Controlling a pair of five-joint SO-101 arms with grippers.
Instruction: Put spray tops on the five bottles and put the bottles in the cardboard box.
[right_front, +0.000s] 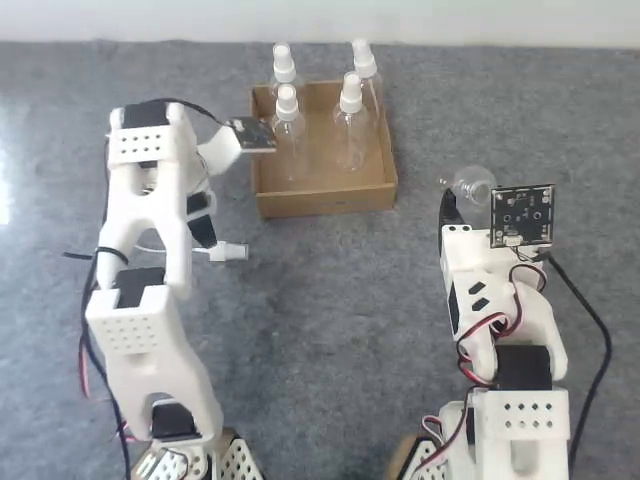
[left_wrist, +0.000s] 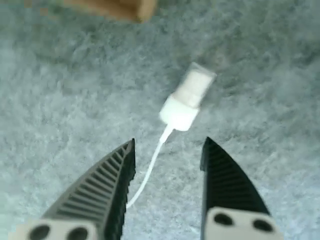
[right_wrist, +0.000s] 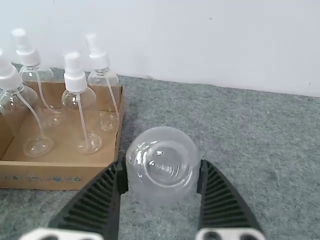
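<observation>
A white spray top (left_wrist: 185, 100) with its thin tube lies loose on the grey mat, also seen in the high view as the spray top (right_front: 228, 252). My left gripper (left_wrist: 169, 142) hovers open just above it, the tube running between the fingers; in the high view the left gripper (right_front: 205, 232) is left of the cardboard box (right_front: 325, 198). My right gripper (right_wrist: 162, 167) is shut on a clear bottle (right_wrist: 162, 160) without a top, its base facing the camera; the held bottle (right_front: 472, 185) is right of the box. Several topped bottles (right_front: 350, 110) stand in the box.
The cardboard box (right_wrist: 50, 175) sits at the back middle of the grey mat (right_front: 330, 300). A white wall (right_wrist: 200, 35) runs behind it. Open mat lies between the two arms and in front of the box.
</observation>
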